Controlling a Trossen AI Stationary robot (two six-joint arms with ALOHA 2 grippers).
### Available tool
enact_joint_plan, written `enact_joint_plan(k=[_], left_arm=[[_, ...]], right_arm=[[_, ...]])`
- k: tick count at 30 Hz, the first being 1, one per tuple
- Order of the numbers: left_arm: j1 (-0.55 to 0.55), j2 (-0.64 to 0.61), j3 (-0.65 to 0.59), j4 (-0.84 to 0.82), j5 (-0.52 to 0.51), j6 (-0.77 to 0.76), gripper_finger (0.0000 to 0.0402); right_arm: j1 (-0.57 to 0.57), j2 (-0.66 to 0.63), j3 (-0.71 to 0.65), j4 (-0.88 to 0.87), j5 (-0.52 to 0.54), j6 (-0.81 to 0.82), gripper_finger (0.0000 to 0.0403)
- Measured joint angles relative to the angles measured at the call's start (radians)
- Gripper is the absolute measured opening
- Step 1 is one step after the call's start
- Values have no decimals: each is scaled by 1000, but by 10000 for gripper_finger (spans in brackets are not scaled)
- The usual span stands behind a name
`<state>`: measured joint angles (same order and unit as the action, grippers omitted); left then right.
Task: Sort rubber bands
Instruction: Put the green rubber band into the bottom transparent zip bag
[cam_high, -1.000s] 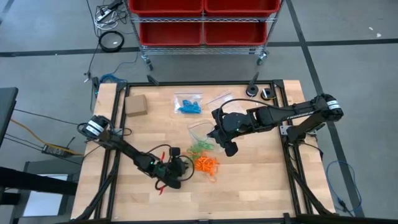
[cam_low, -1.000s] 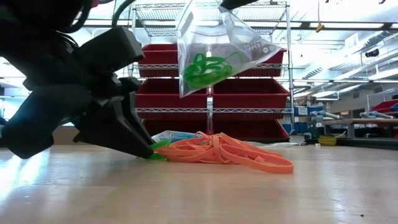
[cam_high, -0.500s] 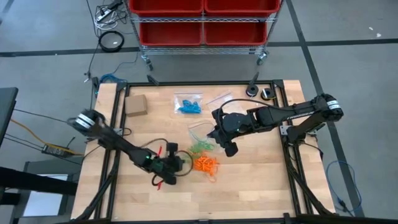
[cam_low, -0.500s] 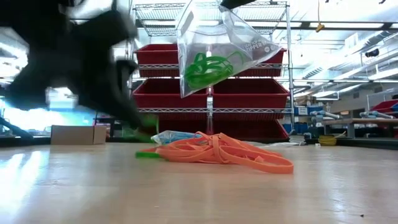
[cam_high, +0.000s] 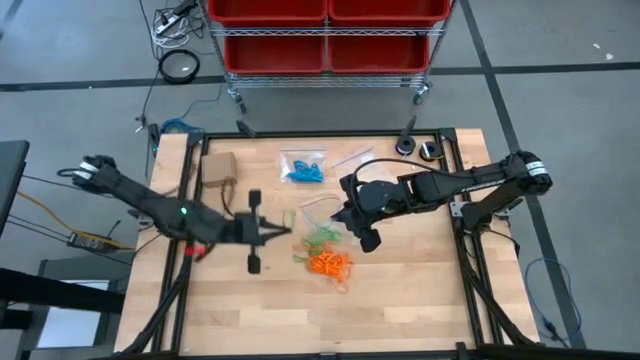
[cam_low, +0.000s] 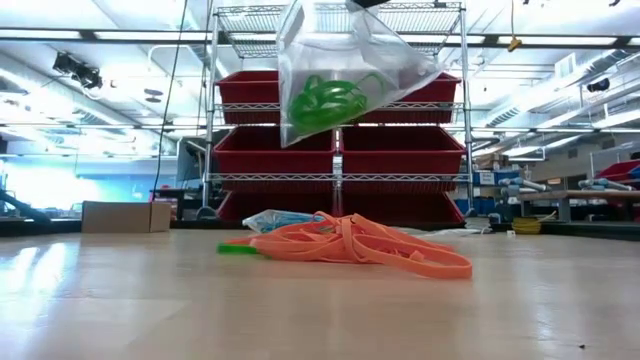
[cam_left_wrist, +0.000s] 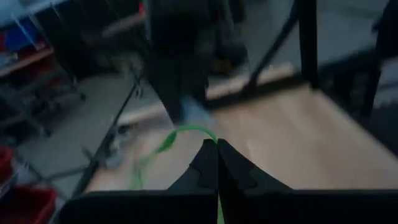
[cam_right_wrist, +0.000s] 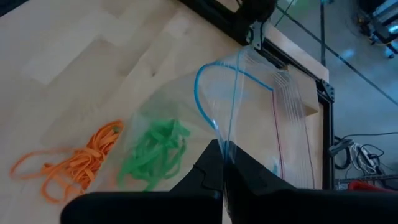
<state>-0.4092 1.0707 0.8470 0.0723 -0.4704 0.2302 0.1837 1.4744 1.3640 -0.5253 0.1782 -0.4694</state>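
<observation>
High view: left gripper (cam_high: 283, 231) sits left of table centre, fingers aimed toward 3 o'clock at a green band (cam_high: 318, 238). Right gripper (cam_high: 352, 213) is just right of centre, holding a clear bag (cam_high: 322, 212). Orange bands (cam_high: 331, 264) lie in a heap at 5 o'clock from the left gripper. Blue bands (cam_high: 303, 170) rest in another bag at 12 o'clock, box (cam_high: 218, 168) at 10 o'clock.

Low view: the bag hangs above the table (cam_low: 150, 300) with green bands (cam_low: 326, 102) inside. The orange heap lies flat on the wood, one green band (cam_low: 236, 248) at its left end.

Left wrist view: fingers (cam_left_wrist: 206, 167) pressed together, pinching a green band (cam_left_wrist: 186, 132) that trails off as a loose loop.

Right wrist view: fingers (cam_right_wrist: 210, 167) clamped on the bag's edge; mouth gapes open.

Handling: bands look light, limp, stretchy and prone to tangle. Best pinched on a single strand at the heap's edge.
</observation>
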Motion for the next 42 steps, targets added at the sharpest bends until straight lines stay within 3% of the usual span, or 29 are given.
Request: enact_joint_plan(k=[5, 12, 19, 28, 33, 37, 42], left_arm=[[129, 32, 144, -33, 188, 22, 0], [290, 188, 340, -253, 418, -76, 0], [340, 324, 453, -505, 466, -109, 1], [356, 336, 462, -545, 571, -164, 3], [362, 336, 463, -592, 559, -181, 9], [374, 335, 463, -579, 550, -187, 37], [378, 335, 463, -555, 550, -187, 100]], right_arm=[[0, 7, 0, 33, -16, -5, 0], [8, 55, -1, 43, -10, -38, 0], [35, 71, -1, 36, 66, -85, 0], [64, 71, -1, 28, 189, -157, 0], [85, 70, -1, 31, 260, -207, 0], [100, 70, -1, 33, 277, -217, 0], [130, 70, -1, 35, 342, -250, 0]])
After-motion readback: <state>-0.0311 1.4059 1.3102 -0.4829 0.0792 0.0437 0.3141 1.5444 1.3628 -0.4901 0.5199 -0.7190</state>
